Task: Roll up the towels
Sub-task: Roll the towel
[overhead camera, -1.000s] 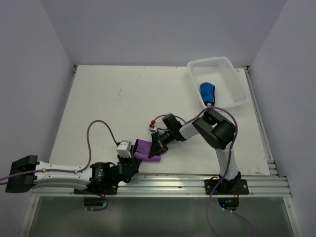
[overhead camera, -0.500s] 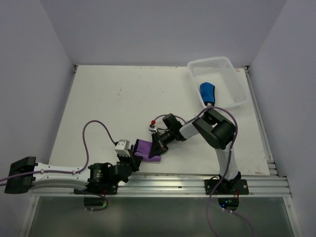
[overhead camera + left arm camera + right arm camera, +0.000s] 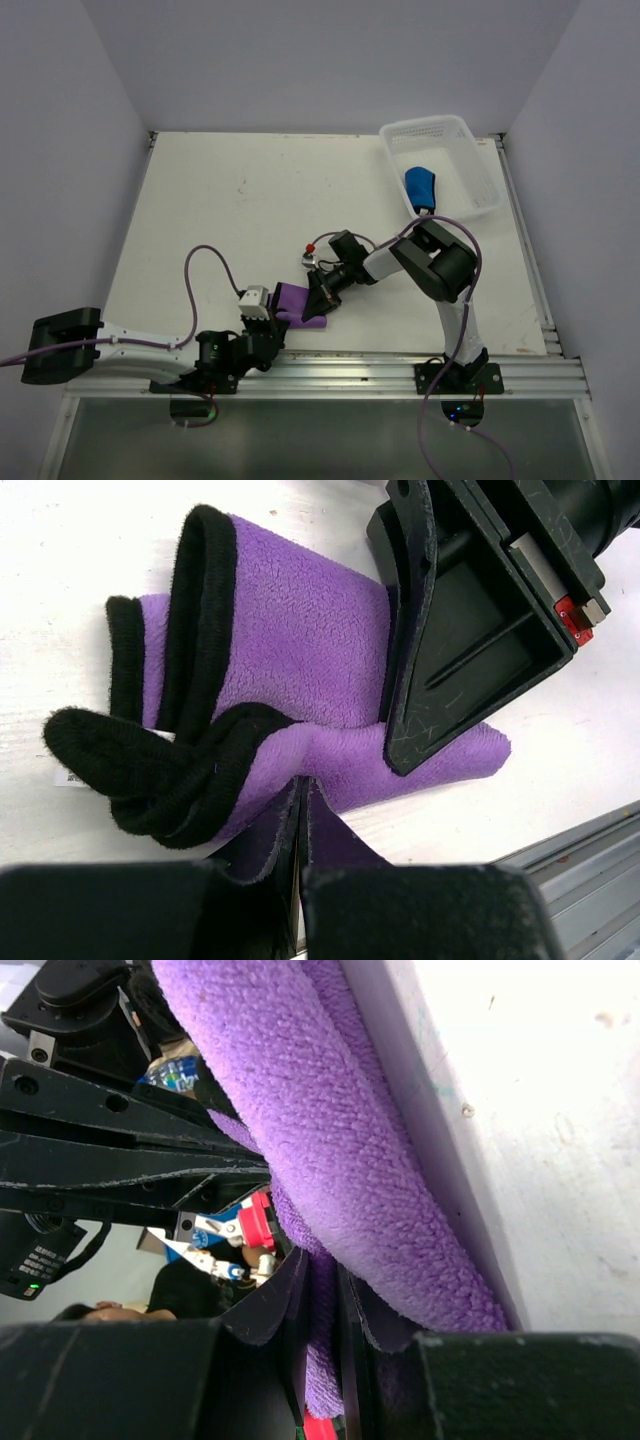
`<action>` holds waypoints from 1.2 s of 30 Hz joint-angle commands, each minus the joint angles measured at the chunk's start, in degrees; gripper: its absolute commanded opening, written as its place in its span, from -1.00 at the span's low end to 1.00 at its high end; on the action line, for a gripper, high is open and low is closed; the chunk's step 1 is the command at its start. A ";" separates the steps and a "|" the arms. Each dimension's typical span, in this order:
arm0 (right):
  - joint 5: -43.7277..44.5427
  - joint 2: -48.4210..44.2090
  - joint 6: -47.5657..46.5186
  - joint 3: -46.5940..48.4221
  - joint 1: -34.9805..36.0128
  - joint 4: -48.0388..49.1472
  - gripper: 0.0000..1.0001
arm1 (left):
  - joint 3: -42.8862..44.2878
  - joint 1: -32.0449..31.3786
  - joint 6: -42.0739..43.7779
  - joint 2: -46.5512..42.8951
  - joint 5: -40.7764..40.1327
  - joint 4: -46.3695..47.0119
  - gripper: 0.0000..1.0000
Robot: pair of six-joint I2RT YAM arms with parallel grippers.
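Left arm (image 3: 140, 345) shifted right; left tool (image 3: 302, 795) shut against purple towel, right tool (image 3: 320, 1280) pinches it; white table (image 3: 230, 200), grey walls (image 3: 330, 60).

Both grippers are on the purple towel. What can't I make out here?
Top view: the left gripper and right gripper cover most of the purple towel, hiding how far it is rolled.
Left wrist view: the right gripper hides part of the towel.
Right wrist view: too close; the towel's outline is lost.
Blue towel in the basket: too small to judge.
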 commanded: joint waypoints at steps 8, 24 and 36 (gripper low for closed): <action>4.67 -2.25 -12.16 2.88 -0.25 -17.38 -0.73 | 0.62 -0.20 -1.31 -1.61 -4.89 -2.56 -0.94; 6.96 -2.78 -15.41 3.76 -0.25 -21.51 -0.87 | -1.93 -0.11 8.35 -2.66 -6.57 11.93 -0.91; 7.74 -3.65 -15.68 4.02 -0.34 -22.30 -0.80 | -0.79 2.17 6.34 10.06 -3.23 16.08 -0.88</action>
